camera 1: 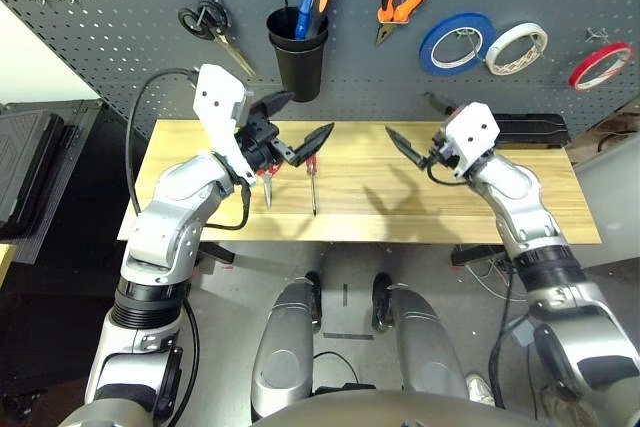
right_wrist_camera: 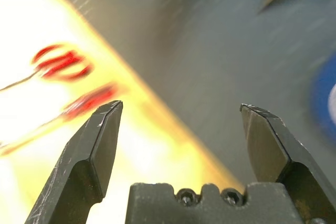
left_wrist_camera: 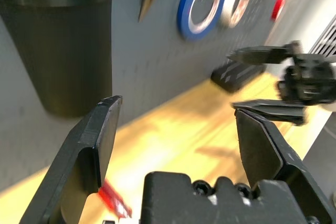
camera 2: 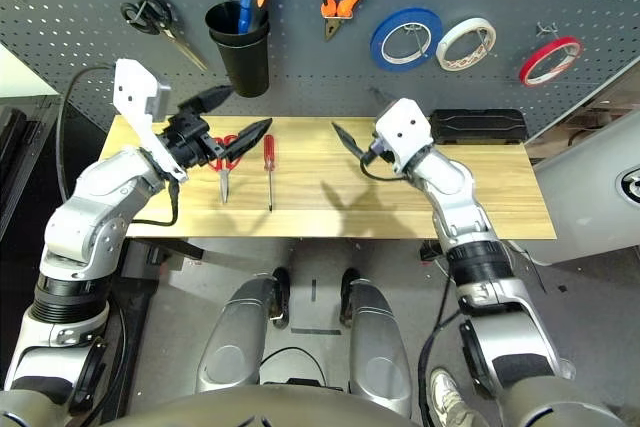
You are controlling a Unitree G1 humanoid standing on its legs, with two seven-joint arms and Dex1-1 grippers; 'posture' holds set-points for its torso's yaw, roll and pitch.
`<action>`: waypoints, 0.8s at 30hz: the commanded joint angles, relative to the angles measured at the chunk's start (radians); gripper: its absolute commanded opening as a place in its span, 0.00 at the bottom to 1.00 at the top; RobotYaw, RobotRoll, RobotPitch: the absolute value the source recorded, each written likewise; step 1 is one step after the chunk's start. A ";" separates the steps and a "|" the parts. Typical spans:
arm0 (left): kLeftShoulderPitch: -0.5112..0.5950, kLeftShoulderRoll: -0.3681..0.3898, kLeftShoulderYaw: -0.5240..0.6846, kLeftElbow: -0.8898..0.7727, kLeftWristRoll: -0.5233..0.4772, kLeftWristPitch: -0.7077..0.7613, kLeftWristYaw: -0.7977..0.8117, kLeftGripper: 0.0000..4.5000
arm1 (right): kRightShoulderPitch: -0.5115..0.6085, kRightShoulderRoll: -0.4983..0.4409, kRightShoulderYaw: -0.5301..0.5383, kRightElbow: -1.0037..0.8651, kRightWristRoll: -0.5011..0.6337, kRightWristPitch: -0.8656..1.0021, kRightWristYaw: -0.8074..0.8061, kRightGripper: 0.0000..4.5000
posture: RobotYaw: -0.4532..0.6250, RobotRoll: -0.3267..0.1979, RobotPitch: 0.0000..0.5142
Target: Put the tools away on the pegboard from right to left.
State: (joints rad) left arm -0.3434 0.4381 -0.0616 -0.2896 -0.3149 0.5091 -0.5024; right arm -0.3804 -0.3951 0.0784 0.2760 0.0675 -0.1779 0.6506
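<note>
On the dark grey pegboard the thin red tape ring hangs at the far right and the orange-and-black pliers hang near the middle. A red-handled screwdriver lies on the wooden table. Beside it, to the left, lie the red-handled scissors, partly hidden by my left gripper. That gripper hovers open high above the table, with nothing between its fingers. My right gripper is open and empty above the table's middle, pointing left toward the screwdriver.
Black-handled scissors, a black cup holding blue and orange screwdrivers, a blue tape roll and a white tape roll also hang on the board. A black box sits at the table's back right.
</note>
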 commanded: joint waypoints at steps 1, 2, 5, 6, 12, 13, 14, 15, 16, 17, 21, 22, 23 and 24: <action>0.042 -0.030 -0.052 0.067 0.075 0.039 0.067 1.00 | 0.075 -0.043 0.024 -0.070 0.011 0.092 0.063 0.99 | 0.61 0.62 0.48; 0.048 -0.044 -0.058 0.087 0.091 0.034 0.084 1.00 | 0.094 -0.054 0.026 -0.079 0.007 0.105 0.071 0.99 | 0.61 0.62 0.48; 0.058 -0.086 -0.070 0.143 0.131 0.024 0.130 1.00 | 0.139 -0.080 0.033 -0.079 -0.012 0.115 0.089 0.99 | 0.61 0.62 0.49; 0.061 -0.100 -0.072 0.161 0.143 0.026 0.145 1.00 | 0.153 -0.088 0.037 -0.077 -0.017 0.119 0.094 0.99 | 0.61 0.62 0.50; 0.056 -0.165 -0.104 0.258 0.217 0.042 0.214 1.00 | 0.203 -0.113 0.056 -0.058 -0.068 0.148 0.084 0.99 | 0.59 0.62 0.53; 0.056 -0.176 -0.107 0.268 0.223 0.048 0.221 1.00 | 0.209 -0.112 0.057 -0.062 -0.073 0.154 0.081 0.99 | 0.58 0.62 0.54; 0.056 -0.185 -0.115 0.279 0.234 0.054 0.228 1.00 | 0.217 -0.111 0.059 -0.071 -0.080 0.166 0.073 0.99 | 0.57 0.62 0.55; 0.051 -0.198 -0.117 0.300 0.241 0.057 0.237 1.00 | 0.221 -0.109 0.063 -0.072 -0.092 0.176 0.066 0.99 | 0.57 0.62 0.55; 0.050 -0.210 -0.118 0.312 0.246 0.060 0.246 1.00 | 0.230 -0.109 0.067 -0.080 -0.101 0.184 0.060 0.99 | 0.56 0.62 0.57; 0.045 -0.221 -0.119 0.329 0.253 0.056 0.254 1.00 | 0.238 -0.108 0.072 -0.089 -0.111 0.196 0.053 0.99 | 0.56 0.62 0.58; -0.005 -0.261 -0.106 0.424 0.274 0.052 0.287 1.00 | 0.263 -0.098 0.094 -0.115 -0.137 0.237 0.030 0.99 | 0.55 0.62 0.62; -0.014 -0.268 -0.104 0.437 0.277 0.052 0.291 1.00 | 0.274 -0.096 0.098 -0.131 -0.142 0.248 0.026 0.99 | 0.55 0.62 0.64; -0.027 -0.275 -0.102 0.456 0.281 0.053 0.298 1.00 | 0.284 -0.095 0.103 -0.145 -0.145 0.256 0.023 0.99 | 0.55 0.62 0.65; -0.041 -0.283 -0.098 0.476 0.282 0.056 0.303 1.00 | 0.293 -0.094 0.109 -0.158 -0.148 0.267 0.020 0.99 | 0.54 0.62 0.66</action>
State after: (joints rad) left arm -0.3857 0.1671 -0.1597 0.1475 -0.0464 0.5551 -0.2107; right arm -0.1164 -0.4909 0.1701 0.1413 -0.0648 0.0645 0.6758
